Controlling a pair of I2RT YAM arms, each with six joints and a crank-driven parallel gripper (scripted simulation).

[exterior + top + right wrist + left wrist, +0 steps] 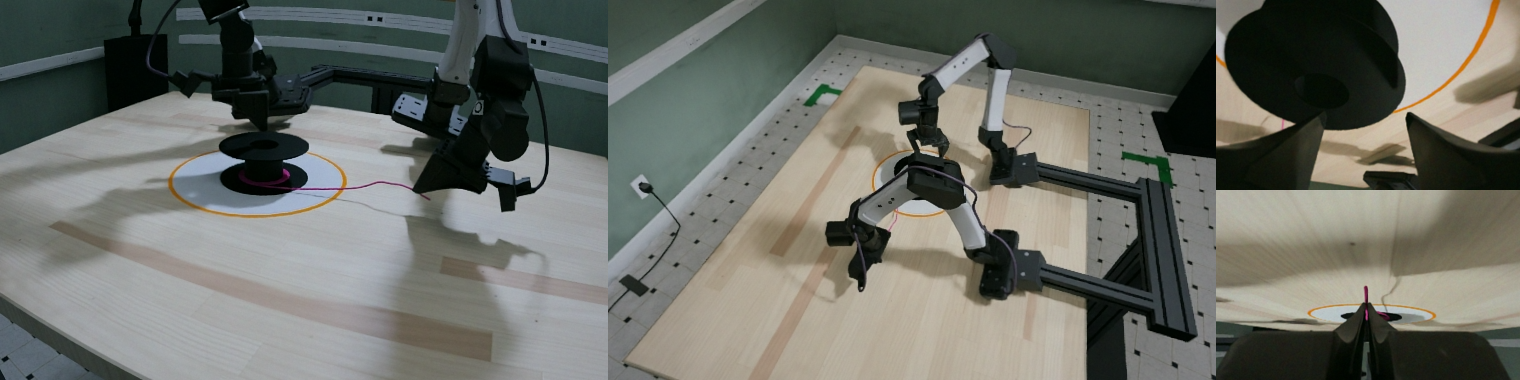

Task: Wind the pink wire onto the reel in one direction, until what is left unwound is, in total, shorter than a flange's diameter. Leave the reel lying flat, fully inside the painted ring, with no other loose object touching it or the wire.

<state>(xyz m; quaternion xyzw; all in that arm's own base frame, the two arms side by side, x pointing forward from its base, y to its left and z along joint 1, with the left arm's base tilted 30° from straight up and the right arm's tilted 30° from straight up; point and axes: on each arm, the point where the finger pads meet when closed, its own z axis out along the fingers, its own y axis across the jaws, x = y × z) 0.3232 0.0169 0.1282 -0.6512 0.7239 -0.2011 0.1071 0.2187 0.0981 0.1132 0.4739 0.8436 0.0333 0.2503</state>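
Reel [900,168] [264,172] [1396,316] [1267,64] flat inside ring [874,189] [345,182] [1434,315] [1471,55]. Left fingers [856,286] [416,191] clenched on wire [360,187] [1365,293] [1282,124] [896,216]; keep tension light. Right fingers [930,152] [259,129] spread, empty; centre over upper flange before turning.

Spreads out in pale wood, a tabletop [908,325] [225,285] [1301,215] [1241,97] inlaid with browner strips. Bears a white disc [886,175] [200,187] [1324,314] [1437,42], edged by the orange painted ring [872,182] [257,216] [1435,315] [1472,53]. Carries the black reel [899,169] [264,170] [1348,315] [1267,64], lying flat on its lower flange inside that ring.
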